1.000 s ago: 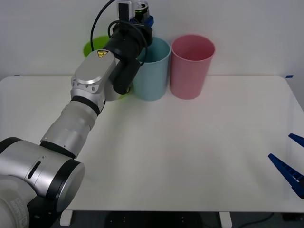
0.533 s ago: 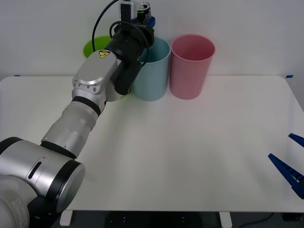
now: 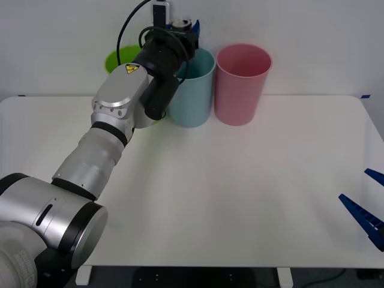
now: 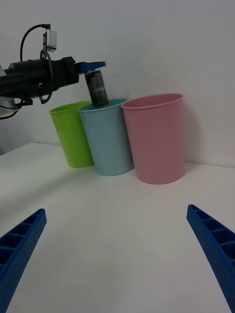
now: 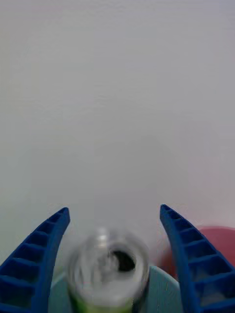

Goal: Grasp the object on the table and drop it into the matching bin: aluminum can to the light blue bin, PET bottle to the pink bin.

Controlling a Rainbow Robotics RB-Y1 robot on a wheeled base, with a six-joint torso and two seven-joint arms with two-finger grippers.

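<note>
- Since the earlier frame the left hand point(image 3: 186, 29) has spread its fingers, and the aluminum can point(image 4: 97, 88) has slipped lower, its bottom end now dipping just inside the rim of the light blue bin point(image 3: 193, 90).
- In the left wrist view the can point(image 5: 107, 269) sits blurred between the parted blue fingers point(image 5: 36, 259), touching neither; the hand is released.
- The lime green bin point(image 4: 73, 134) stands at the far left of the row on the white counter point(image 3: 240, 198), just beside the light blue bin.
- The pink bin point(image 3: 241, 84) stands just beside the light blue one on its other side.
- The right hand point(image 4: 117, 254) hangs low near the counter's right edge, well apart from the bins, fingers spread wide and holding nothing.
</note>
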